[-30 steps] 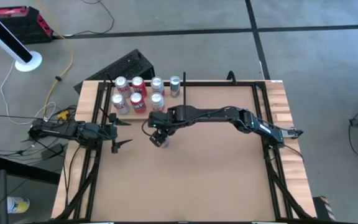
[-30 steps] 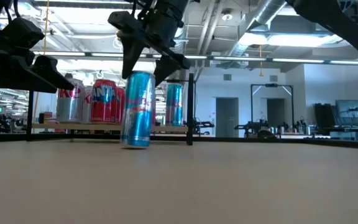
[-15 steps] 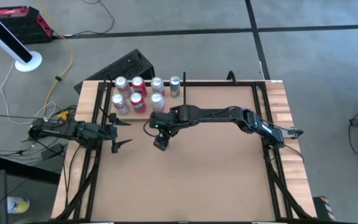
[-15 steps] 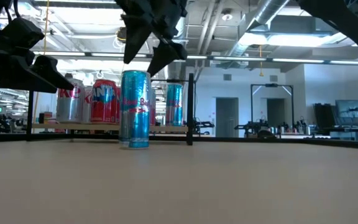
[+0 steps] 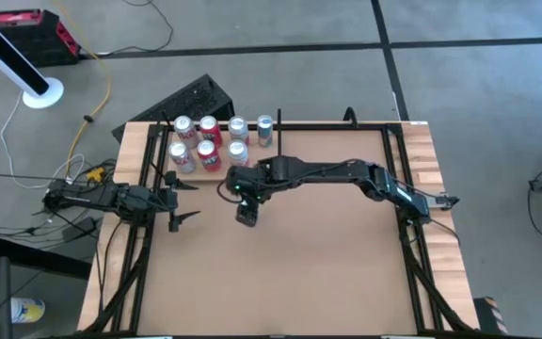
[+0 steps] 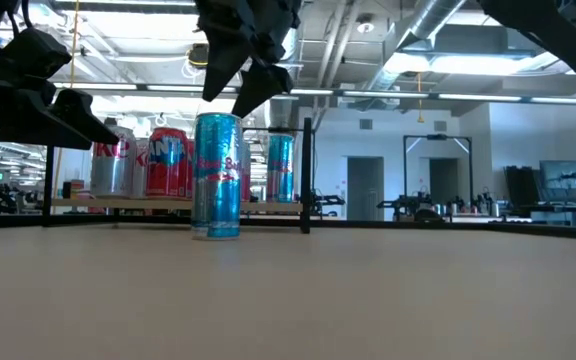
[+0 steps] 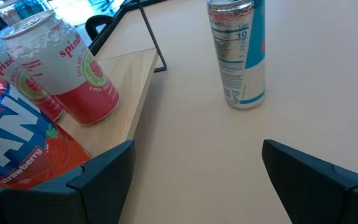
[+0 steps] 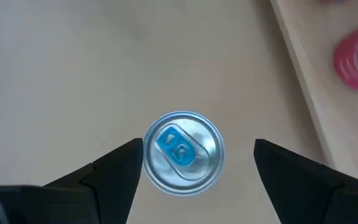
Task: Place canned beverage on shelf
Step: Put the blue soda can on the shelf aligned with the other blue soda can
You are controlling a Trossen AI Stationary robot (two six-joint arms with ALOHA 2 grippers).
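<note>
Table [image 6: 368,290]: brown board, bare in the foreground of the low view.
Can [image 6: 217,175]: blue and silver, upright on the table, just in front of the shelf, not on it; also seen at [image 7: 237,53] and from above at [image 8: 183,152].
Right gripper [image 6: 240,75]: directly above the can, fingers [image 8: 114,171] spread wide to either side of its lid, touching nothing, holding nothing.
Left gripper [image 5: 179,199]: at the table's left edge, fingers [image 7: 104,171] wide open, empty, aimed toward can and shelf.
Shelf [image 7: 132,81]: pale wood, behind the can, thin black upright [image 6: 307,175] at one end.
Cans on shelf [image 5: 205,141]: several, red and silver, standing upright.
</note>
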